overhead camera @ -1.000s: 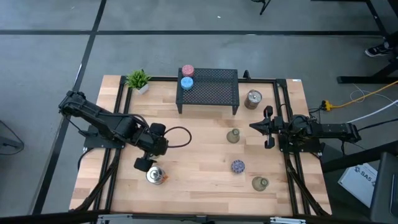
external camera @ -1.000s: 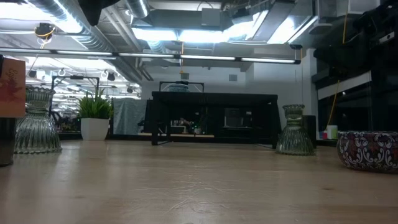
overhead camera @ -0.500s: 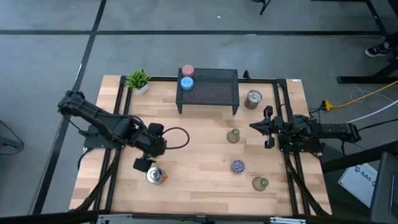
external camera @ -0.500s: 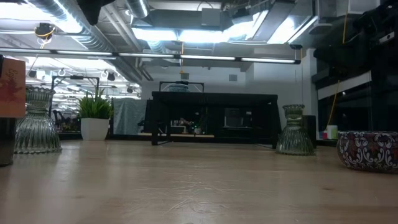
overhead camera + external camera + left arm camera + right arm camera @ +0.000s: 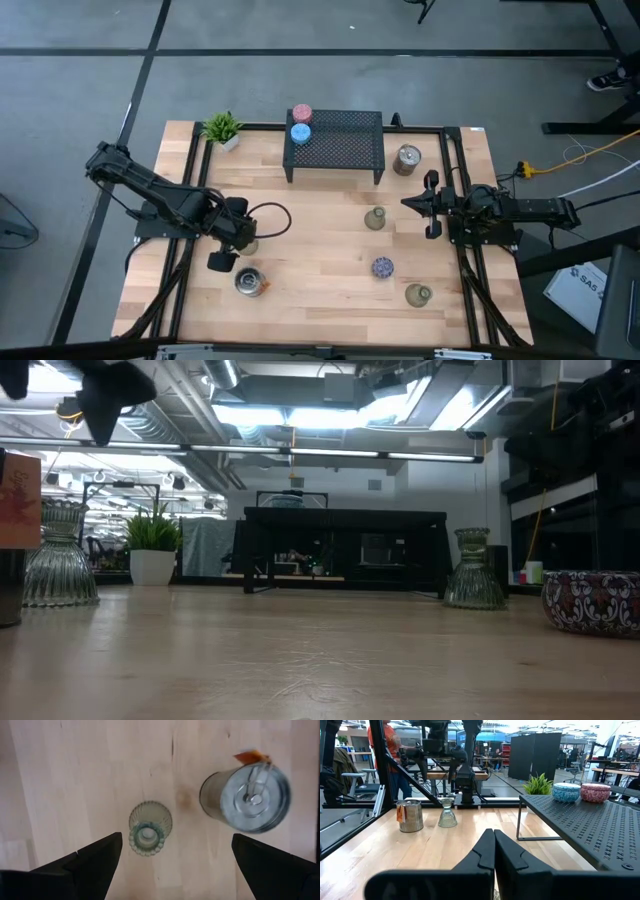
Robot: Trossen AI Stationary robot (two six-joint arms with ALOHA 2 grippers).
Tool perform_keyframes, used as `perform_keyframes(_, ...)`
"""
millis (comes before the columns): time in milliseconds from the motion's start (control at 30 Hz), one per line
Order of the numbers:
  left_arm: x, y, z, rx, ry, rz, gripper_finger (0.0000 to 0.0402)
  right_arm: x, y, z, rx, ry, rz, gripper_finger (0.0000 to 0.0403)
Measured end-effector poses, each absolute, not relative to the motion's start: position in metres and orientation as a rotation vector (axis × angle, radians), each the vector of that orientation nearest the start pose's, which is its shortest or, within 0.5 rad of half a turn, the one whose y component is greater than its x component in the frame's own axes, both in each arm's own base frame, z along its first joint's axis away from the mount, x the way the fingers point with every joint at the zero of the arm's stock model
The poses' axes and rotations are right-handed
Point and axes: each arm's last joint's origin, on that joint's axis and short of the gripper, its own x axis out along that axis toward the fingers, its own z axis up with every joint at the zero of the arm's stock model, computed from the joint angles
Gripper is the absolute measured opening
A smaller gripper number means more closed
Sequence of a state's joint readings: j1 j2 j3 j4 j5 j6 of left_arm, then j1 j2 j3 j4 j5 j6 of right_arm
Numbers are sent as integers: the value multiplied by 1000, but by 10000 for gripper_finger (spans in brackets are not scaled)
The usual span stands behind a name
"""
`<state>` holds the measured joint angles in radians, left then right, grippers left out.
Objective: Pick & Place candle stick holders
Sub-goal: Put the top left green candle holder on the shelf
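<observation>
Meanwhile your left gripper [image 5: 229, 246], jaws wide and empty, drew back leftward over a clear ribbed holder [image 5: 149, 828], uncovering it beside the silver holder [image 5: 249, 283]. You likely had a fresh target. Counted: pink holder [image 5: 302, 114], blue holder [image 5: 300, 133], second silver holder [image 5: 407, 159], two olive-grey holders [image 5: 375, 219], speckled holder [image 5: 382, 267]. Right gripper [image 5: 405, 203] sat closed at the right edge.

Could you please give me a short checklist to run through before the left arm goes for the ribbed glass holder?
1. Left gripper open: ok.
2. Ribbed glass holder upright: ok.
3. Holder centred between the fingers: not ok, it sits nearer one finger.
4. Silver holder apart from the glass holder: ok.
5. Right gripper shut, waiting at the right edge of the table: ok.
6. Free space on the black rack: ok.
</observation>
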<state>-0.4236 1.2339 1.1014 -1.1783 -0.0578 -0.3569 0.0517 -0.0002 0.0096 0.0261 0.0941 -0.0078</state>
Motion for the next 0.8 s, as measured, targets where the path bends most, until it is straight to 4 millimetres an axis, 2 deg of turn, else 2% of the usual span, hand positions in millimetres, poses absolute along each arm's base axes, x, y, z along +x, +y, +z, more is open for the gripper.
perform_keyframes(400,184,-80,256,52,1383,-15,375,97,2,169,-5,-35,-43,0)
perform_keyframes(800,183,-78,231,35,1375,30,375,97,2,169,-5,-35,-42,0)
